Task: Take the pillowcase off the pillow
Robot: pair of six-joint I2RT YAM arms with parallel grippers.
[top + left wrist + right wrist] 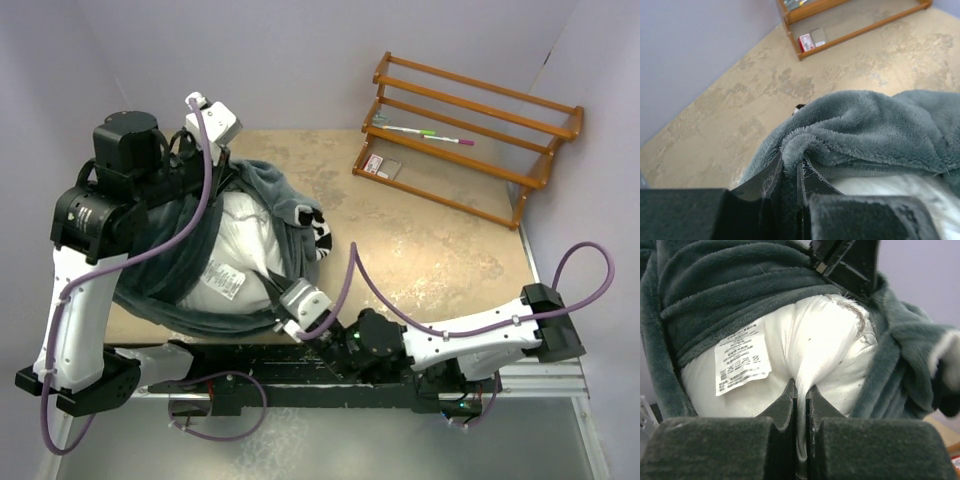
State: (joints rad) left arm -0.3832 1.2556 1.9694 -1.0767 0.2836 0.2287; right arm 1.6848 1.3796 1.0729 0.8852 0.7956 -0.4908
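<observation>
Grey plush makes up nearly all that shows of the pillowcase (pixel 270 190), which is held up bunched in a ring around the pillow (pixel 240 250) above the left half of the table (pixel 430 250). Only a small zebra-striped patch (pixel 320 235) peeks out at its right end. At the far side, the left gripper (pixel 790 170) has its jaws nearly closed on a raised fold of that plush, the pile squeezed between the two fingers. At the near edge, the right gripper (pixel 800 395) is clamped tight on a pinch of the pillow's white cloth, just right of a printed care label (pixel 742 360). The white cushion bulges out of the cover's opening towards the right gripper, with grey fabric banked along its left, far and right sides. The left arm reaches over the bundle's left part and hides some of it from above. Well apart, in the far right corner, stands a wooden rack (pixel 470 135) holding two pens (pixel 408 130) and a small red-and-white box (pixel 382 166).
</observation>
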